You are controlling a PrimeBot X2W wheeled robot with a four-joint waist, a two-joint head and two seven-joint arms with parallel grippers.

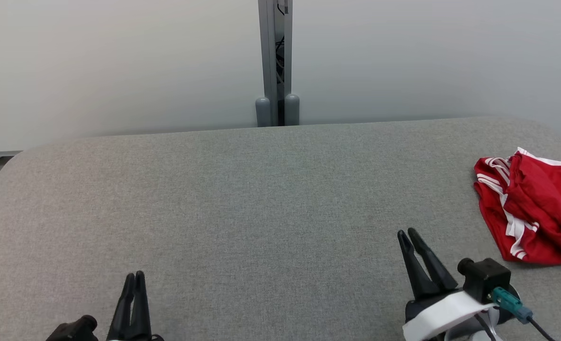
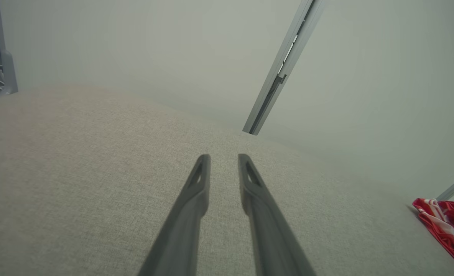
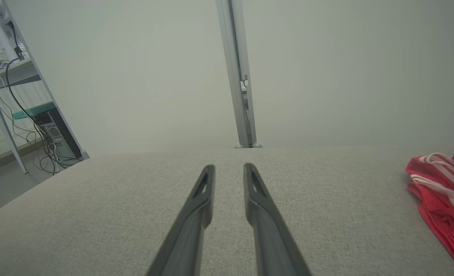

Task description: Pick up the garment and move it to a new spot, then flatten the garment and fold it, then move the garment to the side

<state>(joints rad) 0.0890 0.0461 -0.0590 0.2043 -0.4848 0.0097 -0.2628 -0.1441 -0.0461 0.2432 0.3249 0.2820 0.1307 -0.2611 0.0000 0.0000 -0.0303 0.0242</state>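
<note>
The garment (image 1: 531, 208) is a crumpled red piece with white stripes, lying at the far right edge of the grey fabric table (image 1: 261, 189). It also appears low at the right of the left wrist view (image 2: 447, 222) and at the right of the right wrist view (image 3: 441, 191). My right gripper (image 1: 406, 232) hovers over the table's front right, left of the garment and apart from it. My left gripper (image 1: 134, 274) sits at the front left. Both wrist views show a narrow gap between the fingers, left (image 2: 223, 156) and right (image 3: 229, 166), with nothing in it.
A grey metal post (image 1: 275, 61) rises behind the table's back edge against a pale wall. A rack with cables (image 3: 27, 115) stands off the table's left side. The table's corners are rounded.
</note>
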